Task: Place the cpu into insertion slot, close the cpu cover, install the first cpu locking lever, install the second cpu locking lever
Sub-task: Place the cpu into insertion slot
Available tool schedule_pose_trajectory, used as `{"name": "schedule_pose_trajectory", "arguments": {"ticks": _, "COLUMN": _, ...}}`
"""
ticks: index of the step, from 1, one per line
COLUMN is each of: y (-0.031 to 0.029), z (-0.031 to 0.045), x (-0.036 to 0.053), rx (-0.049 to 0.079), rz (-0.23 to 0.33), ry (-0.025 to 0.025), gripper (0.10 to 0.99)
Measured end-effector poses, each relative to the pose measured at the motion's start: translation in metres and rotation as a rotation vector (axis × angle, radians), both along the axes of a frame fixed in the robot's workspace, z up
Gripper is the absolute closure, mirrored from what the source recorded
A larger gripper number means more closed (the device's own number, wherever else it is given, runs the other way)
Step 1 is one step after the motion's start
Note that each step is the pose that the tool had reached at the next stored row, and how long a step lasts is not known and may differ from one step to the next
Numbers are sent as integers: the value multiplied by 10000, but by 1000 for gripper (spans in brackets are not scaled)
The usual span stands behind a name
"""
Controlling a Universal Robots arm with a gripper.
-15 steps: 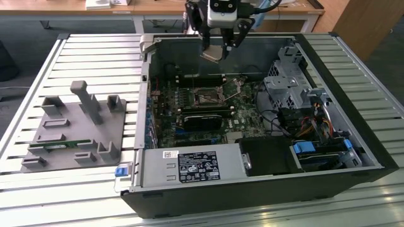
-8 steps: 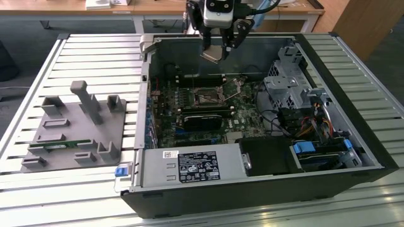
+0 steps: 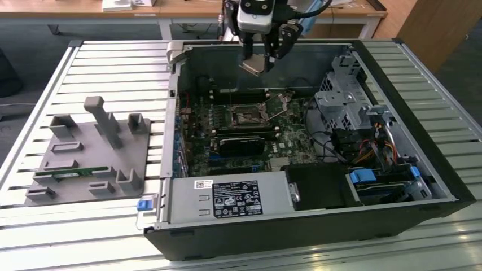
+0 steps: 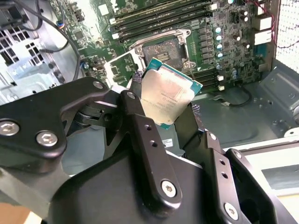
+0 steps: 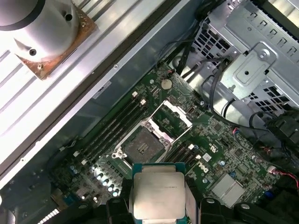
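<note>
The gripper pinches the cpu, well clear of the insertion slot; cpu cover hinged open; memory slots flanking.

An open computer case is lying on a slatted table, its power supply sitting nearest. A grey fixture is resting beside it, at the exterior view's left.
</note>
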State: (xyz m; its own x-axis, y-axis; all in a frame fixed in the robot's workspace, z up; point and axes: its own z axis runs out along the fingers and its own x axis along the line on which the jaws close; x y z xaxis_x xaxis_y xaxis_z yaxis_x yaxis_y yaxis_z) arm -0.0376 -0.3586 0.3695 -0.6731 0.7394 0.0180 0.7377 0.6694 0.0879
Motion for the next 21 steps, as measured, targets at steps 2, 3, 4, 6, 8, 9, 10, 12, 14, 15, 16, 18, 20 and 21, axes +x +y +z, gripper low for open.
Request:
{"name": "schedule_pose_trajectory", "arguments": {"ticks": 2, "y": 0, "z": -1, "x": 0, "rx": -2, "rz": -208, "ry": 0, "gripper": 557}}
{"name": "schedule_pose_trajectory", "arguments": {"ticks": 3, "y": 0, "z": -2, "x": 0, "rx": -2, "rz": -313, "ry": 0, "gripper": 557}}
{"name": "schedule_pose_trajectory", "arguments": {"ticks": 4, "y": 0, "z": -3, "x": 0, "rx": -3, "rz": -424, "ry": 0, "gripper": 557}}
{"name": "schedule_pose_trajectory", "arguments": {"ticks": 6, "y": 0, "z": -4, "x": 0, "rx": -6, "rz": -636, "ry": 0, "gripper": 557}}
{"name": "schedule_pose_trajectory", "arguments": {"ticks": 8, "y": 0, "z": -5, "x": 0, "rx": -7, "rz": -884, "ry": 0, "gripper": 557}}
{"name": "schedule_pose_trajectory", "arguments": {"ticks": 9, "y": 0, "z": -6, "x": 0, "rx": -7, "rz": -1027, "ry": 0, "gripper": 557}}
{"name": "schedule_pose_trajectory", "arguments": {"ticks": 10, "y": 0, "z": -7, "x": 0, "rx": -7, "rz": -1163, "ry": 0, "gripper": 557}}
{"name": "schedule_pose_trajectory", "arguments": {"ticks": 12, "y": 0, "z": -9, "x": 0, "rx": -8, "rz": -1447, "ry": 0, "gripper": 557}}
{"name": "schedule_pose_trajectory", "arguments": {"ticks": 14, "y": 0, "z": -10, "x": 0, "rx": -11, "rz": -1722, "ry": 0, "gripper": 557}}
{"name": "schedule_pose_trajectory", "arguments": {"ticks": 15, "y": 0, "z": -11, "x": 0, "rx": -11, "rz": -1862, "ry": 0, "gripper": 557}}
{"name": "schedule_pose_trajectory", "arguments": {"ticks": 16, "y": 0, "z": -12, "x": 0, "rx": -12, "rz": -2004, "ry": 0, "gripper": 557}}
{"name": "schedule_pose_trajectory", "arguments": {"ticks": 18, "y": 0, "z": -15, "x": 0, "rx": -13, "rz": -2288, "ry": 0, "gripper": 557}}
{"name": "schedule_pose_trajectory", "arguments": {"ticks": 20, "y": 0, "z": -17, "x": 0, "rx": -18, "rz": -2576, "ry": 0, "gripper": 557}}
{"name": "schedule_pose_trajectory", "arguments": {"ticks": 21, "y": 0, "z": -18, "x": 0, "rx": -20, "rz": -2712, "ry": 0, "gripper": 557}}
